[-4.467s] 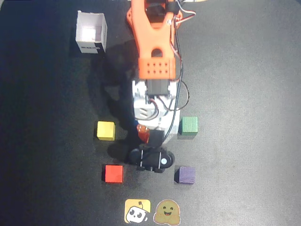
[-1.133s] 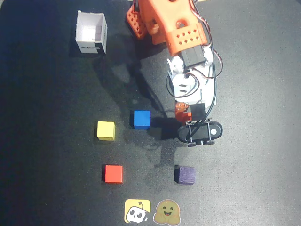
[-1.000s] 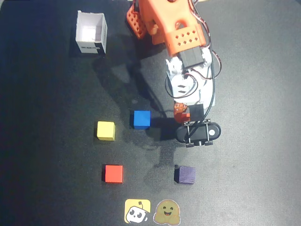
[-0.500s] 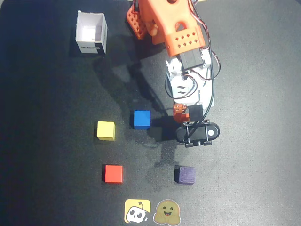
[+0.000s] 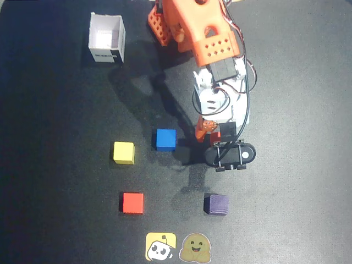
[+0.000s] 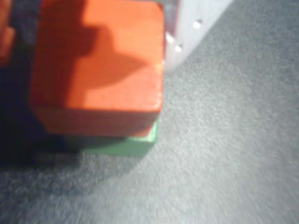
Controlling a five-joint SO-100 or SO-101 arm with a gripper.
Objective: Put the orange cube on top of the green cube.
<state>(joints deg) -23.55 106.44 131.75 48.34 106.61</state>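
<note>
In the wrist view the orange cube point(image 6: 98, 65) rests on top of the green cube point(image 6: 135, 144), of which only a thin lower edge shows. My gripper point(image 6: 93, 37) straddles the orange cube and is open. The white fixed jaw lies against the cube's right side, while a dark gap separates the orange moving jaw from its left side. In the overhead view the gripper point(image 5: 212, 132) hangs over that stack. Only a reddish sliver of the orange cube point(image 5: 215, 133) shows there, and the green cube is hidden under the arm.
On the black mat lie a blue cube point(image 5: 165, 139), a yellow cube point(image 5: 124, 152), a red cube point(image 5: 132, 202) and a dark purple cube point(image 5: 216, 204). A white open box point(image 5: 107, 38) stands at the back left. Two stickers point(image 5: 160, 246) sit at the front edge.
The arm swung from the middle to the right with the orange cube, uncovering the blue cube. In the last half second the orange jaw swung left, off the cube.
</note>
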